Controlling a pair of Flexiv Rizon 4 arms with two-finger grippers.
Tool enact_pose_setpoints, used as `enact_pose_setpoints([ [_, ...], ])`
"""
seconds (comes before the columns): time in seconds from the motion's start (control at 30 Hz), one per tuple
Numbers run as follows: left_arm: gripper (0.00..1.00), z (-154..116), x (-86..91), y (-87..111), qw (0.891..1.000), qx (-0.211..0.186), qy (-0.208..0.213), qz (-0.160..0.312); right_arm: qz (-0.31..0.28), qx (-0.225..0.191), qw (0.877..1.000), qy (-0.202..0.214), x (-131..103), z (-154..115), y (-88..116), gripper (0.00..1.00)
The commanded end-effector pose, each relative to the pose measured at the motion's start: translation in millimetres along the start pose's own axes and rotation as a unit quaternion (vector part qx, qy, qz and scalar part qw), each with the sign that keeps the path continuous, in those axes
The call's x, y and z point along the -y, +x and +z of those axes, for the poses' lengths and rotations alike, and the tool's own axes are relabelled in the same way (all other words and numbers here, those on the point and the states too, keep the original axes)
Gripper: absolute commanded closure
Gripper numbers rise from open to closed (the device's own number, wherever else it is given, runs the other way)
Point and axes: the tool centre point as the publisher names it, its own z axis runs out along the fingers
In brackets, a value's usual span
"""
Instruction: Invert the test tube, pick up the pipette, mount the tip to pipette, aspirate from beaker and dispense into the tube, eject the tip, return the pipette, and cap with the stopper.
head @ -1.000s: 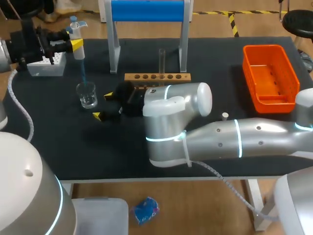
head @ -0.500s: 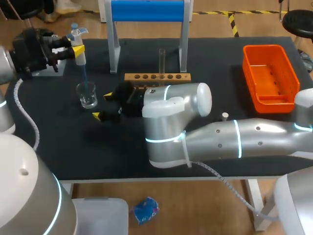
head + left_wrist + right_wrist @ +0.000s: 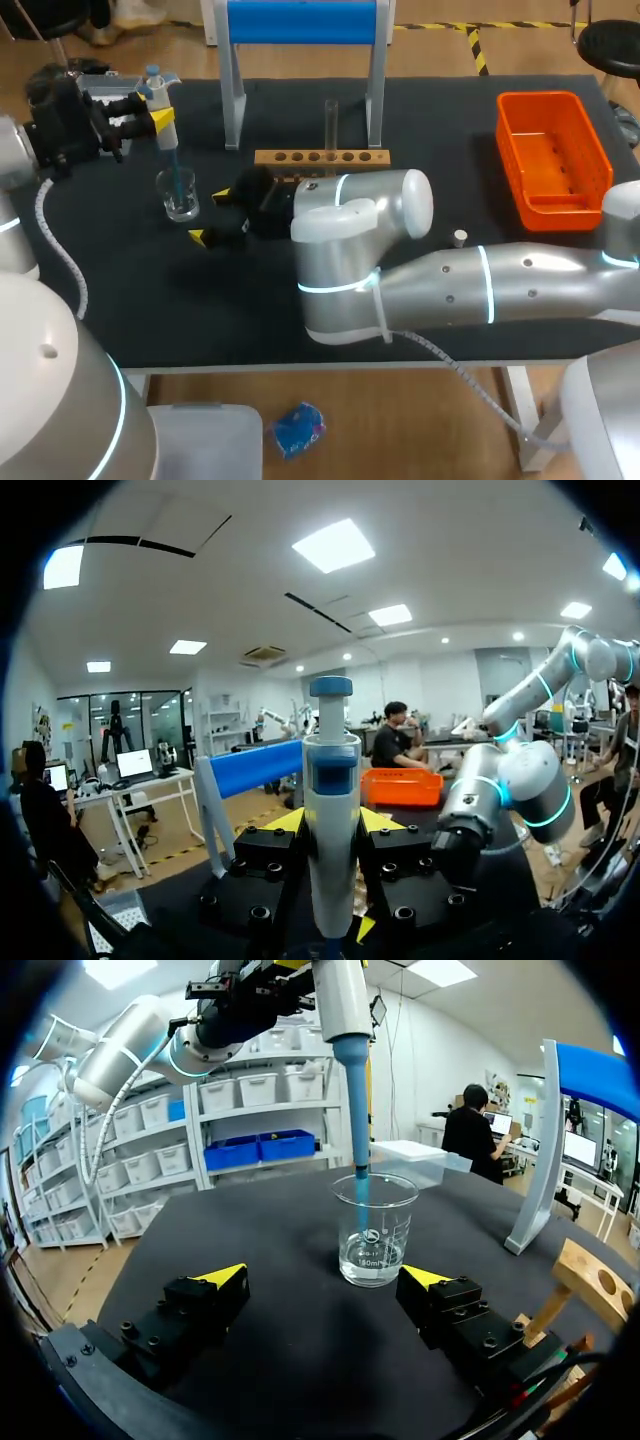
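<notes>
One blue-tipped pipette (image 3: 332,820) in beaker (image 3: 373,1245), left jaws pinching it, right jaws spread

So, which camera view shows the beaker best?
The right wrist view: the beaker stands close ahead of the open right hand, with the blue pipette tip inside it. The head view shows it small, from above; the left wrist view does not show it.
</notes>
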Motion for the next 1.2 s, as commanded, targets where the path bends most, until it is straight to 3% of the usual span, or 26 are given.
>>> enact_pose_setpoints([
  [0.03, 1.0, 1.2, -5.1, 0.9, 1.0, 0.004, 0.003, -0.002, 0.0, 0.001, 1.0, 0.0, 0.4, 2.4, 0.2, 0.0],
  [0.4, 1.0, 4.6, -17.2, 1.9, 1.0, 0.007, 0.0, -0.01, 0.0, 0.001, 1.0, 0.0, 0.4, 2.4, 0.2, 0.0],
  [1.2, 1.0, 3.6, -18.4, -0.9, 1.0, 0.014, -0.002, -0.002, 0.0, 0.001, 1.0, 0.0, 0.4, 2.4, 0.2, 0.0],
])
